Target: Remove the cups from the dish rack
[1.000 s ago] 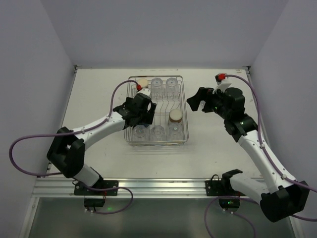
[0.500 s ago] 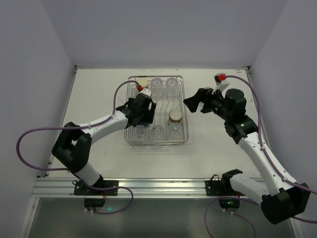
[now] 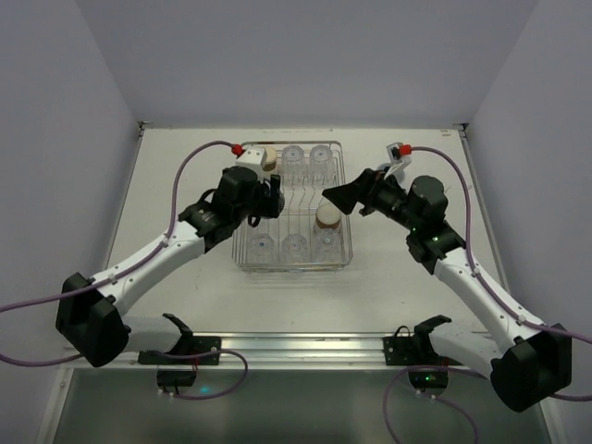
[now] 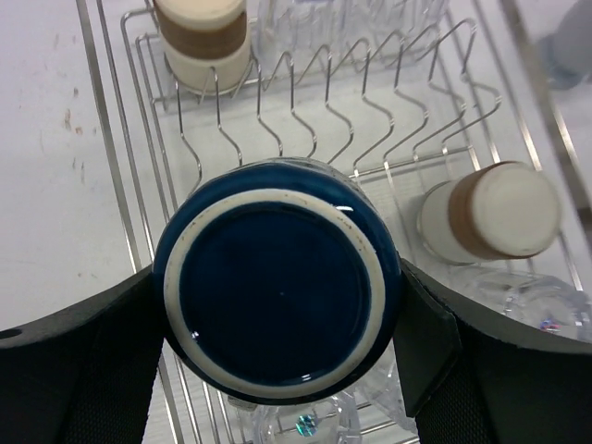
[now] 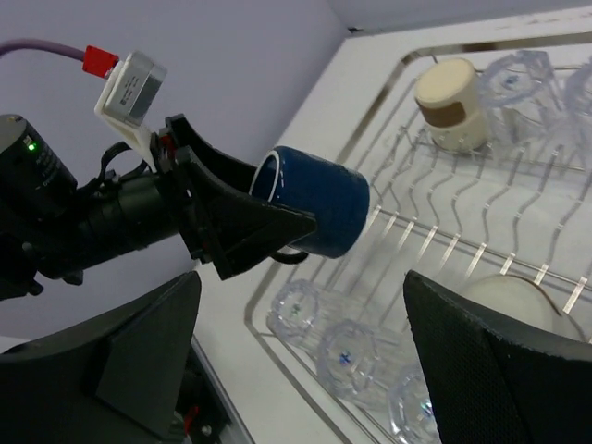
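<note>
- The left pincer (image 3: 262, 199) clamps a dark blue mug (image 4: 277, 294) by its sides. The mug hangs clear above the left half of the rack (image 3: 294, 268), base toward the wrist camera.
- It is not yet set down. Only one cup shows on the worktop (image 3: 388, 287), so I judge the unloading barely begun.
- The right pincer (image 5: 314, 351) gapes wide and holds nothing. It hovers over the rack's right side, near a beige-and-brown cup (image 4: 490, 222).
- Left in the rack:
  - that cup;
  - a second beige-and-brown cup (image 4: 202, 28) at the far left corner;
  - two clear tumblers (image 3: 306, 155) along the far end;
  - three more tumblers (image 3: 294, 245) along the near end.
- A pale shape beyond the rack's right rim in the left wrist view is the cup on the worktop.
- Remaining, as I judge it: place the mug on the worktop, then lift out the seven others one by one.
</note>
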Robot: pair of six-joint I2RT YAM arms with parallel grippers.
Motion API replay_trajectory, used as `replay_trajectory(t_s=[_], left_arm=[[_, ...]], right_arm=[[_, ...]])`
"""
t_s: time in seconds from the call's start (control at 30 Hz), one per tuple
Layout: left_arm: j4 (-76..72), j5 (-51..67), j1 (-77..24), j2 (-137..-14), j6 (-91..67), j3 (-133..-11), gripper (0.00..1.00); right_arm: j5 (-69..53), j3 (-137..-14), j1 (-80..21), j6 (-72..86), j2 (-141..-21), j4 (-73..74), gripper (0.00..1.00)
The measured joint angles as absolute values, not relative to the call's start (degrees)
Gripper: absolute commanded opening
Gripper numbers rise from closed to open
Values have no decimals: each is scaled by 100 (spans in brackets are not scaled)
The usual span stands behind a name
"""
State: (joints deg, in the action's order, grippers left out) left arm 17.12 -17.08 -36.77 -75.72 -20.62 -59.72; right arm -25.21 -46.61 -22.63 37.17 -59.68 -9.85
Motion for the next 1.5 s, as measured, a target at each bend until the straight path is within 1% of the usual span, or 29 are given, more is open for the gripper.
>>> replay_trajectory(t_s=[0.17, 0.23, 0.37, 0.4, 0.53, 0.6, 0.7, 0.77, 0.9, 1.03, 1.17, 1.2, 1.27, 1.3, 1.33, 1.37, 1.4, 1.47, 1.5], left_arm=[[1448, -1232, -3673, -6917, -2292, -5964, 24], [1177, -895, -3669, -6707, -2464, -5911, 22], [464, -217, -3667, -6379, -2864, -5601, 21], [294, -54, -3664, -6307, -2976, -5498, 20], [-226, 447, -3664, -6176, -3409, -5205, 19], [-499, 657, -3664, -6165, -3684, -5081, 19], [-845, 928, -3664, -6163, -4014, -4925, 19], [-1083, 1076, -3664, -6163, -4228, -4829, 19], [-1584, 1249, -3664, -6158, -4578, -4613, 19], [-2082, 1269, -3638, -6090, -4976, -4230, 19], [-2541, 1284, -3640, -6001, -5332, -3938, 19], [-2657, 1286, -3640, -5999, -5413, -3887, 19], [-2847, 1288, -3640, -5999, -5551, -3809, 19], [-2912, 1286, -3638, -5999, -5599, -3780, 24], [-2941, 1282, -3638, -5999, -5649, -3771, 29], [-2974, 1297, -3638, -5999, -5778, -3769, 36], [-3044, 1330, -3638, -5990, -5916, -3769, 54], [-3105, 1358, -3645, -5961, -5951, -3780, 74], [-3107, 1376, -3649, -5951, -5946, -3793, 89]], right_arm=[[-2718, -4123, -2438, 4477, -5986, -2171, 88], [-2799, -3944, -2475, 4759, -6042, -2552, 88], [-2821, -3597, -2502, 5227, -6128, -3269, 84], [-2832, -3518, -2502, 5352, -6152, -3422, 80], [-2993, -3441, -2517, 5728, -6351, -3968, 71], [-3116, -3439, -2545, 5865, -6451, -4226, 64], [-3306, -3441, -2598, 6042, -6571, -4580, 62], [-3459, -3450, -2633, 6158, -6700, -4864, 55], [-3750, -3459, -2716, 6501, -7063, -5459, 48], [-3881, -3463, -2816, 6836, -7371, -6045, 47], [-4014, -3479, -2867, 7201, -7662, -6676, 48], [-4025, -3492, -2886, 7282, -7725, -6805, 46], [-4073, -3533, -2910, 7402, -7811, -6976, 32], [-4101, -3562, -2928, 7467, -7837, -7065, 13], [-4110, -3579, -2943, 7491, -7846, -7140, 4], [-4158, -3588, -2961, 7570, -7841, -7260, 0], [-4160, -3590, -2971, 7636, -7837, -7397, 0], [-4156, -3590, -2989, 7701, -7795, -7572, 0], [-4154, -3588, -2991, 7717, -7773, -7599, 0]])
